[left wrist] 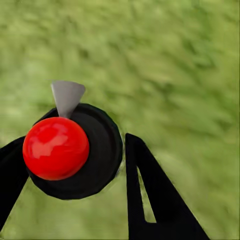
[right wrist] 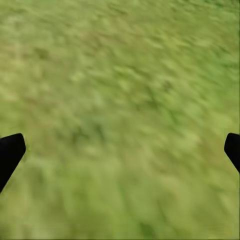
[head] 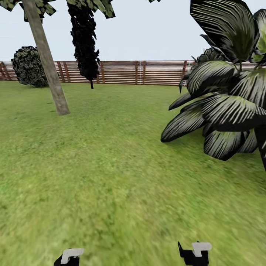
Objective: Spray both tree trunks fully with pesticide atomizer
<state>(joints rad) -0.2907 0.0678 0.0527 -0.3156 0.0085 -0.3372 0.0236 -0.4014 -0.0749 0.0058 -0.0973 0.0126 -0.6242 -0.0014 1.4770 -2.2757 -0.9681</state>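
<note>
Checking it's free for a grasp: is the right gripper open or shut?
Open: the right gripper's fingertips sit at opposite picture edges, only grass between.

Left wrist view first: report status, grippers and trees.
Left gripper shut on atomizer. Right gripper open over grass. One tree trunk ahead-left, no specks visible. Broad-leaved bush close on right.

broad-leaved bush [head: 221, 107] near right | round shrub [head: 27, 65] by fence, possibly touching | pale sky [head: 147, 33]

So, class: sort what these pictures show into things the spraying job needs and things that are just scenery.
Needed: atomizer between the left gripper fingers; tree trunk.
Scenery: broad-leaved bush; dark thin-trunked tree; fence; round shrub.
</note>
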